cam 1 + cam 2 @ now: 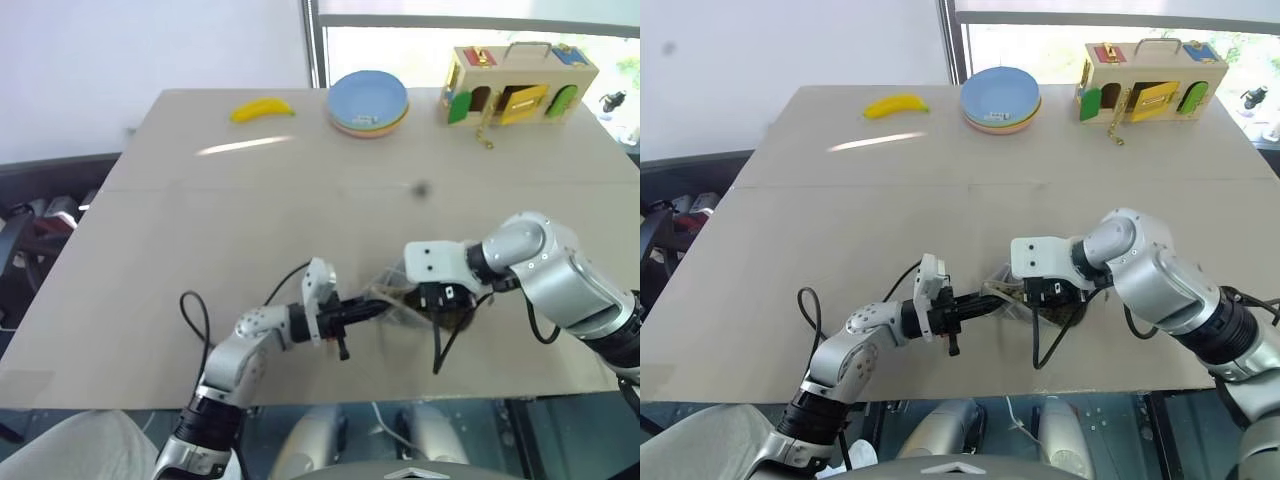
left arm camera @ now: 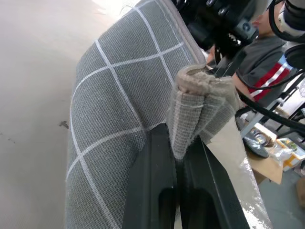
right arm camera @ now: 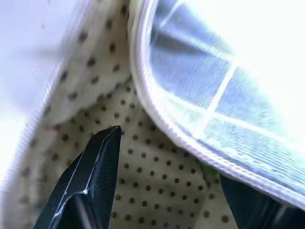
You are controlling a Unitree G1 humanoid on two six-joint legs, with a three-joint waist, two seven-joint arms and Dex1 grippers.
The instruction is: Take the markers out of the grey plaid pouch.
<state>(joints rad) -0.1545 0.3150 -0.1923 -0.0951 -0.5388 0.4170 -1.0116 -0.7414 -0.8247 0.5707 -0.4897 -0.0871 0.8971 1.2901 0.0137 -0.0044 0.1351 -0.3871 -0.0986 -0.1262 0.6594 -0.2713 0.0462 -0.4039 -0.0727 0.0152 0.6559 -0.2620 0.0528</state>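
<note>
Grey plaid pouch [image 2: 114, 124] lies near the table's [image 1: 300, 200] near edge, between both arms. Left gripper [image 2: 177, 164] is clamped tight on a fold at the pouch's end. Right gripper [image 3: 167, 181], fingers spread apart, reaches into the open mouth over dotted tan lining [image 3: 157, 186], gripping nothing. A green sliver shows inside; no marker is clearly identifiable.

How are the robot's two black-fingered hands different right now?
The left tool is shut, pinching a folded edge of the grey plaid fabric pouch; the right tool is open, fingers spread inside the pouch's dotted tan lining. The left points level, the right downward. Both work the same pouch.
</note>
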